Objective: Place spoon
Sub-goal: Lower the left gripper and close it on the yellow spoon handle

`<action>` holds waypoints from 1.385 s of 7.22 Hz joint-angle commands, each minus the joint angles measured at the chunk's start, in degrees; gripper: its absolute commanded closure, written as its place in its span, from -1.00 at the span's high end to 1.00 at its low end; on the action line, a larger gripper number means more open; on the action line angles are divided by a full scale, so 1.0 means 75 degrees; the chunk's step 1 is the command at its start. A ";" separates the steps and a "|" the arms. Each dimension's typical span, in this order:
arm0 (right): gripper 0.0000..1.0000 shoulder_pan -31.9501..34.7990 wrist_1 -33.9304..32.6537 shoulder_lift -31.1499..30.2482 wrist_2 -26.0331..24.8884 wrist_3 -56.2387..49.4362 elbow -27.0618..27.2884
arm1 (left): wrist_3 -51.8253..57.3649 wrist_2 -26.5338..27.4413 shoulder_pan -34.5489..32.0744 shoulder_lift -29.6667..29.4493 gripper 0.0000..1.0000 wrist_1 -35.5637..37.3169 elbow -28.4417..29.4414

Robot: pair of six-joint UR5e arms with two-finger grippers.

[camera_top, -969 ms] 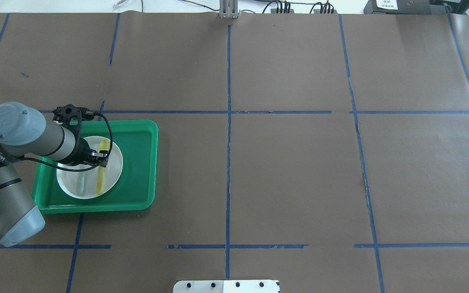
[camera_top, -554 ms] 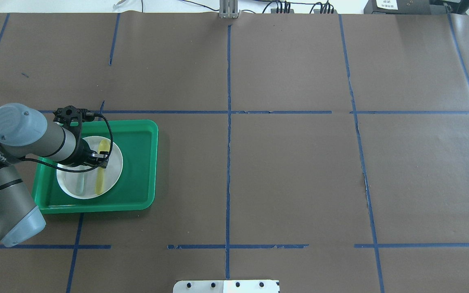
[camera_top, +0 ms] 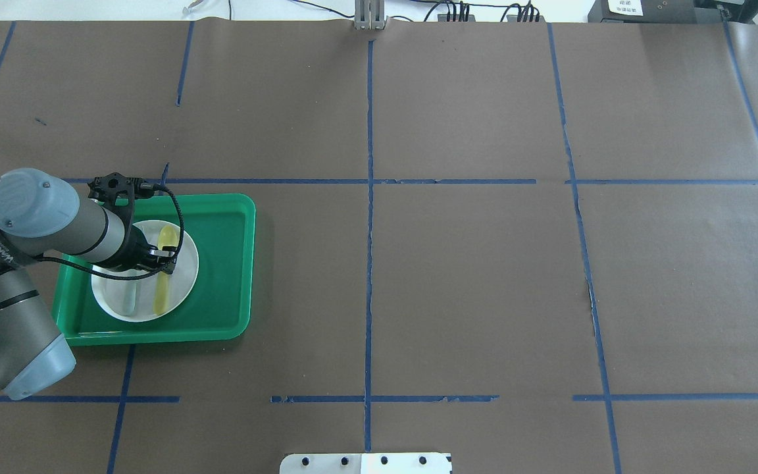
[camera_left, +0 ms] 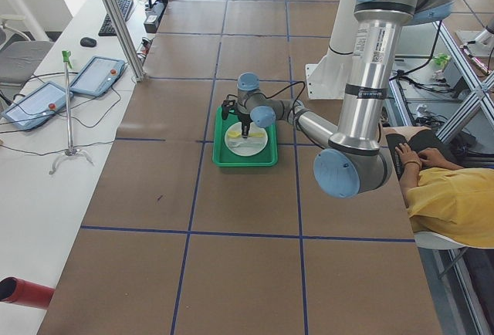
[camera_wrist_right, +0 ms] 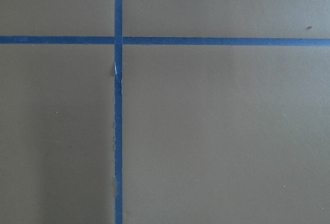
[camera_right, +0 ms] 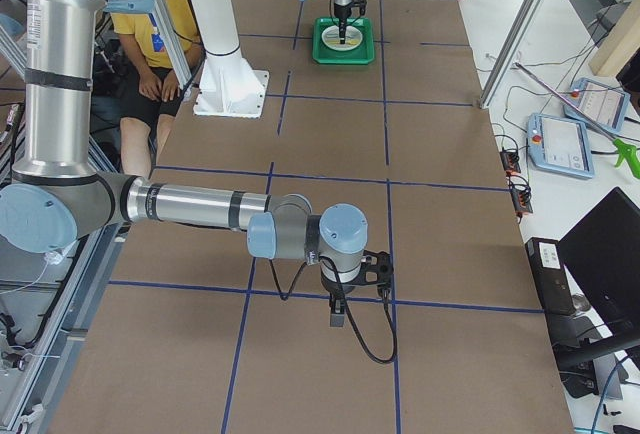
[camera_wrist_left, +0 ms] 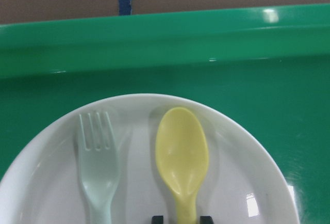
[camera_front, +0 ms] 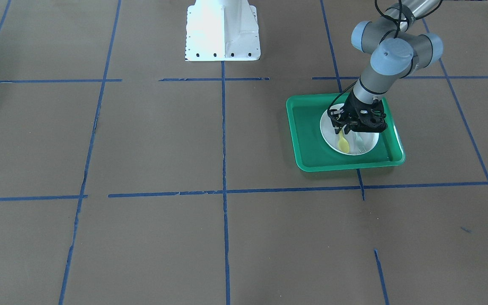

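The yellow spoon (camera_top: 163,289) lies on a white plate (camera_top: 185,276) in a green tray (camera_top: 221,263), bowl toward the far side. In the left wrist view the spoon's bowl (camera_wrist_left: 182,152) fills the middle, next to a pale grey-green fork (camera_wrist_left: 98,157). My left gripper (camera_top: 167,255) is low over the plate, its two fingertips (camera_wrist_left: 157,218) close on either side of the spoon's handle. The front view shows the spoon (camera_front: 344,145) sticking out from under the left gripper (camera_front: 340,129). My right gripper (camera_right: 338,309) hangs over bare table far away; I cannot tell if it is open or shut.
The tray's rim (camera_front: 307,127) rings the plate loosely. The fork (camera_top: 130,299) lies parallel to the spoon on the plate's left. Brown paper with blue tape lines (camera_wrist_right: 118,131) covers the table. The robot's white base (camera_front: 222,29) stands at the near middle edge.
The left arm's wrist and forearm have shifted slightly to the right and down in the overhead view. The spoon, fork and plate have not moved.
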 commanded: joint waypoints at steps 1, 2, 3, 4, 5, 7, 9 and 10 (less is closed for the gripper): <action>1.00 0.0000 -0.0001 0.0000 0.0000 0.0000 0.0000 | -0.0034 -0.0003 0.0020 -0.0052 -0.33 0.0004 0.0010; 1.00 0.0000 -0.0001 0.0000 0.0000 0.0000 0.0000 | -0.0127 -0.0015 0.0020 -0.0052 -0.89 0.0004 -0.0014; 1.00 0.0000 -0.0001 0.0000 0.0000 -0.0012 0.0000 | -0.0221 -0.0015 0.0008 -0.0040 -1.00 0.0016 -0.0002; 1.00 0.0000 0.0010 0.0000 0.0000 0.0000 0.0000 | -0.0222 -0.0015 -0.0027 -0.0005 -1.00 0.0016 -0.0014; 1.00 0.0000 0.0011 0.0000 0.0000 0.0000 0.0000 | -0.0199 -0.0026 -0.0085 0.0088 -1.00 0.0016 -0.0153; 1.00 0.0000 -0.0001 0.0000 0.0000 0.0000 0.0000 | -0.0140 -0.0131 -0.0470 -0.0039 -1.00 0.0957 -0.0806; 1.00 0.0000 0.0010 0.0000 0.0000 0.0000 0.0000 | -0.0802 -0.0144 -0.0391 -0.0819 -1.00 0.1598 -0.0826; 1.00 0.0000 -0.0001 0.0000 0.0000 0.0000 0.0000 | -0.1214 -0.0144 -0.0367 -0.1359 -1.00 0.1552 -0.0196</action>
